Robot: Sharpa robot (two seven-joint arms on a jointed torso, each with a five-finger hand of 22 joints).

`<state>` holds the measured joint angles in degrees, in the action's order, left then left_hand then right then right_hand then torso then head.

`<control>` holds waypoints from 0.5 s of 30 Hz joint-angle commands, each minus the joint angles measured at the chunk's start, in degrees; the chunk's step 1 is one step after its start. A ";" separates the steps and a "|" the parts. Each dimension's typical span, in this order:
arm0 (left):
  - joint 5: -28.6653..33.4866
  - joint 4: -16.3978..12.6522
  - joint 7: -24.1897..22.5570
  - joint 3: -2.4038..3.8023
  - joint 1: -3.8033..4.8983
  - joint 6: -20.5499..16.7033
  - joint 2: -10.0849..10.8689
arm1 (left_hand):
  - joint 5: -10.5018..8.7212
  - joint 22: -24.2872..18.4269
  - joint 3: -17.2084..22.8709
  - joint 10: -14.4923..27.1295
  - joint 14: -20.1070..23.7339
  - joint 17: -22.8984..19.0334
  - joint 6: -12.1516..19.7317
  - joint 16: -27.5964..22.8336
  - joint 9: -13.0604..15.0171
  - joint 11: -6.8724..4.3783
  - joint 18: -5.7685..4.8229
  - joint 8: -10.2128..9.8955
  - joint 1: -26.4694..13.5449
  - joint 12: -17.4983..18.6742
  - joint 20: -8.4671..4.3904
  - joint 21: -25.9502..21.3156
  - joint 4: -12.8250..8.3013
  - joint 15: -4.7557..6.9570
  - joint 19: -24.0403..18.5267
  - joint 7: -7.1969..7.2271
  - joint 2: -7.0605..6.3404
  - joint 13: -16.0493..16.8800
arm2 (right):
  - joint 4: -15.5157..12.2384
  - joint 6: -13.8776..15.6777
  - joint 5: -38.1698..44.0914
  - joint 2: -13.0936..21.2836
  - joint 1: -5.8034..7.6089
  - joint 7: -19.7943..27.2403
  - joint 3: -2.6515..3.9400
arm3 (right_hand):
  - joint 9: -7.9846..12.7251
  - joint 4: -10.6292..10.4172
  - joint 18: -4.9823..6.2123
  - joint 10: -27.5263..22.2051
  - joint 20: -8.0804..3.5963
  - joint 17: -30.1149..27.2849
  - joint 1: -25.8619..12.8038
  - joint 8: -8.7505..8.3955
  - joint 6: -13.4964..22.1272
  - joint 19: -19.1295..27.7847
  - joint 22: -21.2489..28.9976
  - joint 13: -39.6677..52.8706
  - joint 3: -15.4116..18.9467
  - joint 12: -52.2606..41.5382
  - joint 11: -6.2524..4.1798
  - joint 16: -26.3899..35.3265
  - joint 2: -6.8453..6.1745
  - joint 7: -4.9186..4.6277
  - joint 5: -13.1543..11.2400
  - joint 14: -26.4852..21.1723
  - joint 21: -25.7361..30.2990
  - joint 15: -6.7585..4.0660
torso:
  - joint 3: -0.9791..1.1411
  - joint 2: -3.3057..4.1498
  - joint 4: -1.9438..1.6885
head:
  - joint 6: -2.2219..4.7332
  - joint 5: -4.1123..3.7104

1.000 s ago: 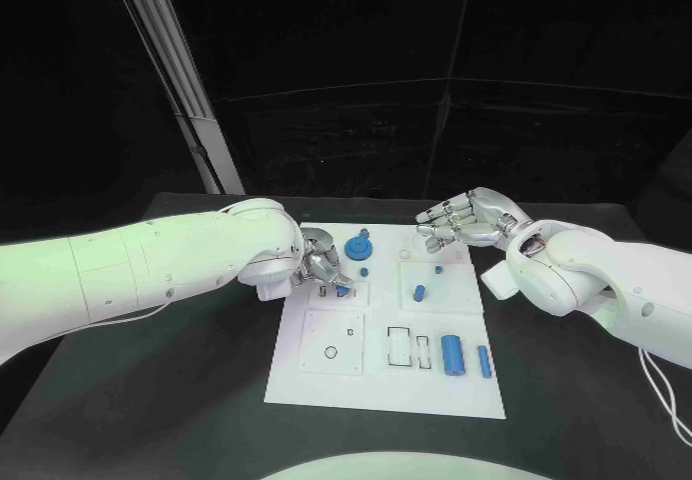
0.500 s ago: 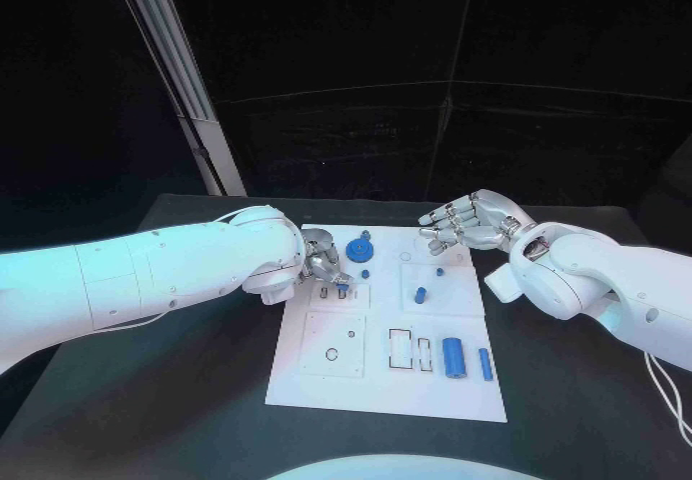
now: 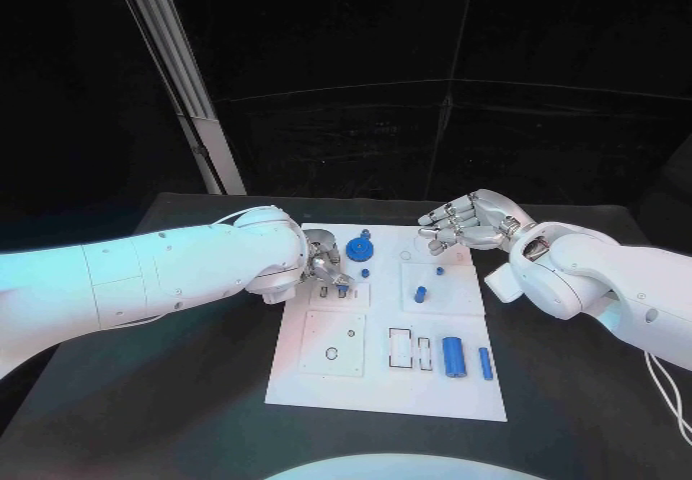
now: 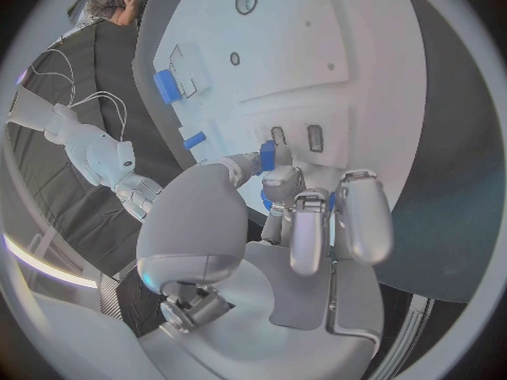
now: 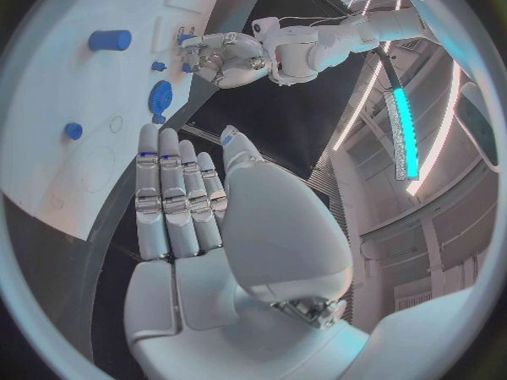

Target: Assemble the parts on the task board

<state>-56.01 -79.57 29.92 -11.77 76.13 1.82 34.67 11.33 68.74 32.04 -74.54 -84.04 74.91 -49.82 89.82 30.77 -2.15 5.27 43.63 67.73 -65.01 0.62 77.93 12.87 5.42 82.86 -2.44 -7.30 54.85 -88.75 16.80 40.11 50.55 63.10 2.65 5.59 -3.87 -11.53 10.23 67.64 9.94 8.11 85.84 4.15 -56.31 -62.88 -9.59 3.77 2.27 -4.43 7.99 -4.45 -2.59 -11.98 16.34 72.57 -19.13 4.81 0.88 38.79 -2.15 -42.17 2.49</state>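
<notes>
Left wrist view: the left hand (image 4: 301, 219) pinches a small blue part (image 4: 269, 154) over the task board (image 4: 349, 67); the right hand (image 3: 469, 220) hovers with fingers apart, empty.

A black bench (image 3: 173, 400) fills the lower part of the head view, its surface matte and dark. Behind it hangs a black backdrop (image 3: 433, 120) made of panels, with faint seams running across and down. A pale metal post (image 3: 188, 95) leans up from the bench's far left corner. In the right wrist view, a long cyan light strip (image 5: 402, 131) glows on a pale overhead beam.
</notes>
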 commanded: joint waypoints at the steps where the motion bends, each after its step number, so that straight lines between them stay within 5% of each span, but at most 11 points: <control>1: -1.19 -0.11 1.21 0.02 -0.01 2.91 -0.07 | 0.06 0.04 10.15 -0.12 -5.96 15.09 0.53 0.18 0.06 -0.02 -1.13 0.39 0.04 0.00 0.04 0.15 -9.97 0.19 0.51 0.35 0.58 -0.04 | 0.06 -0.77 -1.00 -0.06 0.09 0.36 0.03 | 0.04 0.05 0.12 -0.39 0.53 -0.10 -0.61 -0.16 0.51 0.00 0.08 -0.05 0.26 -0.38 0.00 0.26 -0.12 0.02 0.39 -0.59 0.36 0.00 | 0.05 -0.03 0.01 | -0.10 -0.03; 15: -1.22 0.16 2.43 0.03 -0.14 3.18 -0.22 | 0.05 0.18 10.31 -0.05 -5.96 15.09 0.54 0.18 0.09 0.00 -1.16 0.42 -0.10 0.12 0.04 0.23 -9.99 0.18 0.56 0.34 0.59 -0.21 | 0.47 -1.01 -2.46 -0.18 0.10 0.37 0.04 | 0.04 -0.03 0.13 -0.45 0.57 -0.15 -0.82 -0.16 0.56 -0.02 0.18 -0.04 0.30 -0.45 0.03 0.25 0.01 -0.01 0.40 -0.63 0.50 0.03 | 0.03 -0.03 0.00 | 0.15 -0.02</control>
<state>-56.65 -79.48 31.33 -11.70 76.03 3.90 34.49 11.30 68.88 32.45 -74.53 -84.04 74.91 -49.72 89.82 30.77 -2.14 5.27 43.97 67.53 -65.01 0.82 77.93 12.46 5.42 83.06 -2.53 -7.36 54.73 -88.23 16.37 38.46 50.43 63.10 2.59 5.59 -3.87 -11.53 10.23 67.65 9.94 8.01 85.58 4.15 -56.31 -62.88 -9.47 3.77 2.27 -4.65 7.99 -4.46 -2.54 -11.98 16.54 72.15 -18.91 4.81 0.93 38.75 -2.15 -42.01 2.43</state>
